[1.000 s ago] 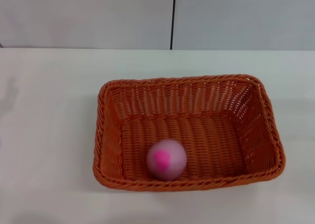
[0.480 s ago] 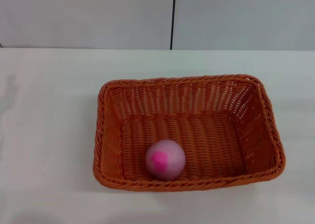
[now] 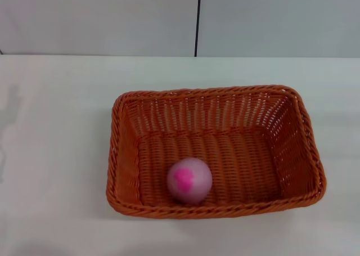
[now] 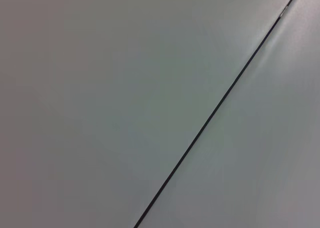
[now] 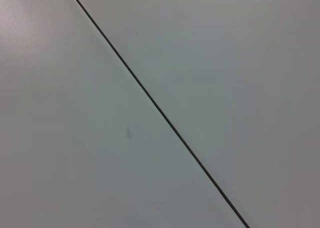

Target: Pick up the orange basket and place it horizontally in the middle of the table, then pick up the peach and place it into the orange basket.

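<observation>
White table (image 3: 56, 155) bears orange basket (image 3: 125, 155), lying horizontally, mid-table

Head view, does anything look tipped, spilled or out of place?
Nothing stands out. The orange basket sits upright and lengthwise across the table, and the peach rests inside it near the front wall. Neither gripper is in view.

Orange basket (image 3: 215, 151) on table (image 3: 56, 155), long side running left-right, roughly mid-table, slightly right of centre. Peach (image 3: 189, 180) inside basket, on floor, near front wall, left of basket centre. Wall panels behind table; vertical panel seam (image 3: 198, 21) behind basket.
</observation>
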### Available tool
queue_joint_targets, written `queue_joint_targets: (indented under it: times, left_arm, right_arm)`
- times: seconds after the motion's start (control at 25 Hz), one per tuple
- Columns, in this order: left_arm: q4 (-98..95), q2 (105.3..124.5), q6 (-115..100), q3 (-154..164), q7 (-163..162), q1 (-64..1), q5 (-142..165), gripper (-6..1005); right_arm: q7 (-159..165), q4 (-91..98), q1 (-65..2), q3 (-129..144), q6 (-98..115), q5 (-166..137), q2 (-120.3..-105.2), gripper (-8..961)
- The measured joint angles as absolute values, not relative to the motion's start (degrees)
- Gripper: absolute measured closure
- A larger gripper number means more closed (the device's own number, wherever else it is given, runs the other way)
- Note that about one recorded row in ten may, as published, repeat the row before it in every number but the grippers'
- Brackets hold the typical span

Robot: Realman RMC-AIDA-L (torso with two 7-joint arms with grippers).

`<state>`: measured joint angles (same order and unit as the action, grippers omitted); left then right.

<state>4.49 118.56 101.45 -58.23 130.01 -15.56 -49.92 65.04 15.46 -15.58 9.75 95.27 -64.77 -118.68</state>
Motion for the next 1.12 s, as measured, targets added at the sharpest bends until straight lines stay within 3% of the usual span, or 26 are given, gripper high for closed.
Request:
queue_joint_targets:
  times: [1.12]
  left_arm:
    - [4.5,118.3,101.1,-58.3,129.7,-16.5,-49.7,139]
  right_arm:
    - [65.0,15.0,-15.4,9.6,95.3,-64.8,-118.74,396]
